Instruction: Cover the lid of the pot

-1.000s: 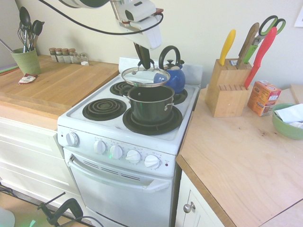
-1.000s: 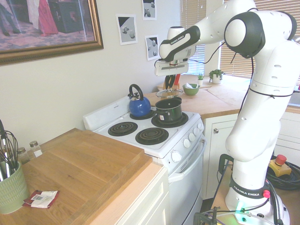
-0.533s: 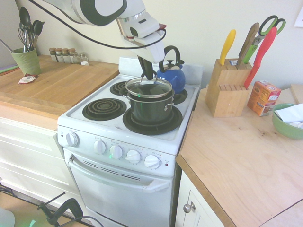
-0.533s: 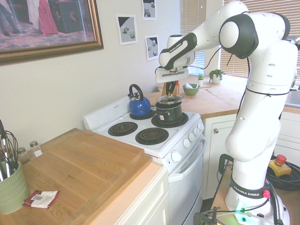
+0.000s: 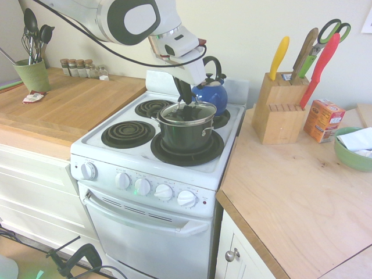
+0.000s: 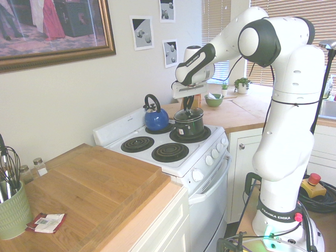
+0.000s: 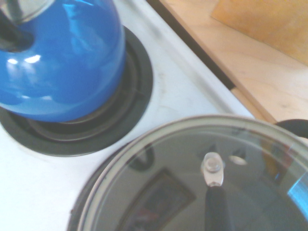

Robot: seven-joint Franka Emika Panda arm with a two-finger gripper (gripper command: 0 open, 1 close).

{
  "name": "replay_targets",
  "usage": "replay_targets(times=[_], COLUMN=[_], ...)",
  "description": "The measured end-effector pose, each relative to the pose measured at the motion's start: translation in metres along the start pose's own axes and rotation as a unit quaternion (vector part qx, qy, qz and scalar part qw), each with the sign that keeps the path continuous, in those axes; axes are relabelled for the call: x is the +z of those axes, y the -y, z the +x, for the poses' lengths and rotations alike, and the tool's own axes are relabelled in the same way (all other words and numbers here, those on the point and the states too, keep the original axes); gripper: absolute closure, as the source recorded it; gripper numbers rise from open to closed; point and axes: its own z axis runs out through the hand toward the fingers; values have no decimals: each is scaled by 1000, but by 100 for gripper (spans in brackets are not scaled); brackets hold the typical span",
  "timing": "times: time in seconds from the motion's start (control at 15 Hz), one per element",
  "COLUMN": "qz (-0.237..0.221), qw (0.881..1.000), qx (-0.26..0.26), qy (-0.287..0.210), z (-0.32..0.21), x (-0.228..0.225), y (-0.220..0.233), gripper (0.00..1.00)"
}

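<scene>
The dark pot (image 5: 185,132) stands on the front right burner of the white stove (image 5: 110,157). The glass lid (image 5: 187,113) with its silver rim lies across the top of the pot, level with the rim as far as I can see. My gripper (image 5: 186,100) comes down from above and is shut on the lid's knob. From the other side, the pot (image 6: 189,125) carries the lid (image 6: 189,111) under the gripper (image 6: 188,104). In the wrist view the lid's glass (image 7: 159,192) fills the lower part, with its knob screw in the middle.
A blue kettle (image 5: 210,93) sits on the back right burner just behind the pot, also close by in the wrist view (image 7: 62,57). A knife block (image 5: 278,107), an orange box (image 5: 323,120) and a green bowl (image 5: 353,148) stand on the right counter. A utensil cup (image 5: 32,74) is far left.
The gripper has carried the lid to the right and down, from hanging above and slightly left of the pot to resting on top of it.
</scene>
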Motion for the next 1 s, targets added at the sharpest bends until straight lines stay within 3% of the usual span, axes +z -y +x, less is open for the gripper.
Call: replay_targets(times=[1.0], qz=[-6], qw=[1000], qx=[-17], qy=[-20], z=[-2], x=[-2], y=[1], gripper=[100])
